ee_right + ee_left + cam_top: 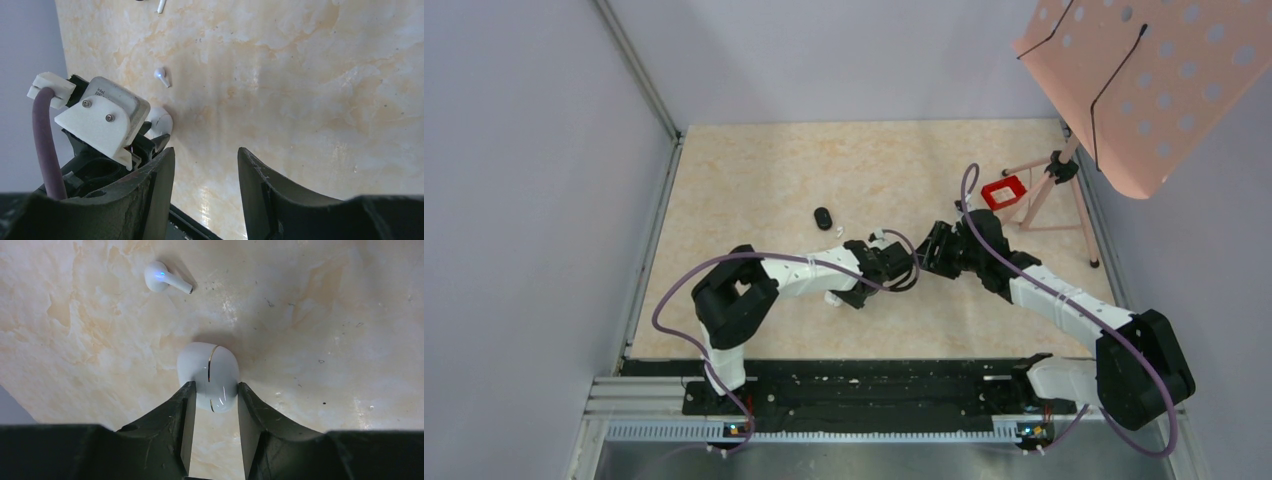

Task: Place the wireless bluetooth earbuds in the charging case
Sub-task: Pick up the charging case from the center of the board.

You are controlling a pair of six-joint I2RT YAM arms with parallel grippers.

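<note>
Marbled beige tabletop (754,170) between pale grey walls, seen from above. Pink perforated board (1144,80) on a tripod at the far right, small red object (1004,192) near its foot. Near mid-table, left arm (809,272) and right arm (1064,305) reaching toward each other, wrists almost meeting. Beyond them, apart from both: black oval item (823,217), too small to tell case from bud, with a white speck (838,229) just beside it.

Left wrist view: white charging case (209,375), glossy, rounded like a pebble, thin gold seam across it, lid down. Straddled at its near end by the still-open left jaws, one finger to each side, resting on the tabletop. Farther off, lying loose: white stemmed earbud (162,279), blue light glowing on its head.

Right wrist view: right jaws spread, only bare tabletop between them. Ahead and to the left, camera housing (102,117) of the left wrist, with the case peeking out beneath it. Same bud just beyond, second white stem (161,6) at the top edge.

Probably the bracing step: case shut and not yet gripped. Next most likely calls for flipping the lid up along that seam while holding the case firm, before lifting any bud. Tiny and slick, by the look of them, so easy to flick away.
</note>
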